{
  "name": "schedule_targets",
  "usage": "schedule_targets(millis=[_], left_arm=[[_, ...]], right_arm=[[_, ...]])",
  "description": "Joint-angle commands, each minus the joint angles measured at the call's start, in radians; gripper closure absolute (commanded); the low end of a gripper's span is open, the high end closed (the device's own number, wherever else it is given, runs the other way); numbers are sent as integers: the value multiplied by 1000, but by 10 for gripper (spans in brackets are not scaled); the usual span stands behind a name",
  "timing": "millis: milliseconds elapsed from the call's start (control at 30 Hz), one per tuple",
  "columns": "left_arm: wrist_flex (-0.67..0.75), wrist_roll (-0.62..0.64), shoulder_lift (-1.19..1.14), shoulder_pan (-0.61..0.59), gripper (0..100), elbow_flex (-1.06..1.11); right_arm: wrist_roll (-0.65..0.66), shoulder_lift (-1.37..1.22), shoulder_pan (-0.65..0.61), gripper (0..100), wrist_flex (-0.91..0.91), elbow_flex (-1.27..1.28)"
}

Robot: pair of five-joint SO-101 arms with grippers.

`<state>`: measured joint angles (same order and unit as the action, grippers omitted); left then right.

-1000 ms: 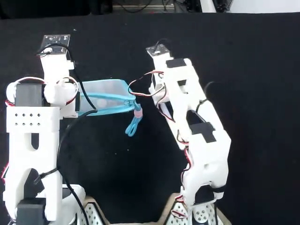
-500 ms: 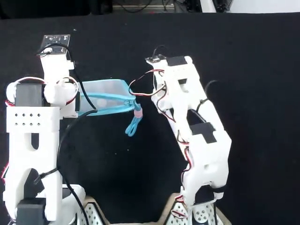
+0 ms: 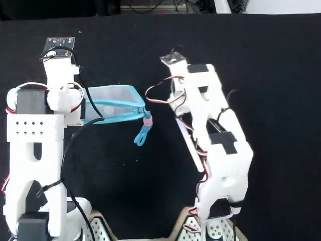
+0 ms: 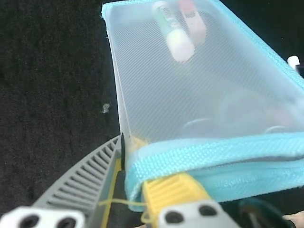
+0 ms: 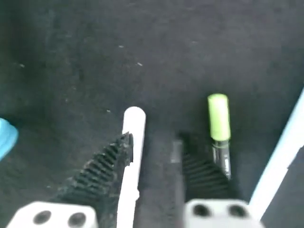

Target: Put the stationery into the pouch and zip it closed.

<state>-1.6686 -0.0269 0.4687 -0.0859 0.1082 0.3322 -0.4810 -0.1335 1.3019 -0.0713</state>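
1. While the left gripper (image 4: 135,156) pinches the pouch (image 4: 190,95) at its zipper-edge corner, jaws clamped tight on the teal trim, the translucent pouch is held above the black table (image 3: 261,60), stretching away from the left arm (image 3: 35,140) toward the right arm (image 3: 215,140).
2. Inside the pouch, seen through the mesh: a white-capped marker (image 4: 173,31) and a pink marker (image 4: 192,16), side by side near the far end.
3. The teal zipper loop (image 3: 143,134) dangles off the pouch's end below a pink bead (image 3: 148,120).
4. Right gripper (image 5: 153,142) hangs low over the cloth, jaws narrowly apart and holding nothing.
5. A white pen (image 5: 134,118) lies right along one finger; a green-capped marker (image 5: 218,118) lies just outside the other, both on the table.
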Motion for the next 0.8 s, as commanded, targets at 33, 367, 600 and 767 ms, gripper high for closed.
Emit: schedule_targets(millis=[33, 367, 600, 767], left_arm=[[3, 14, 0, 2, 970, 12], [3, 14, 0, 2, 970, 12], [3, 14, -3, 2, 970, 12], [2, 14, -3, 2, 970, 12]], right_arm=[[-9, 140, 68, 985, 20, 81], [-52, 430, -3, 975, -52, 286], [-51, 302, -94, 851, -173, 283], [-3, 180, -57, 848, -252, 274]])
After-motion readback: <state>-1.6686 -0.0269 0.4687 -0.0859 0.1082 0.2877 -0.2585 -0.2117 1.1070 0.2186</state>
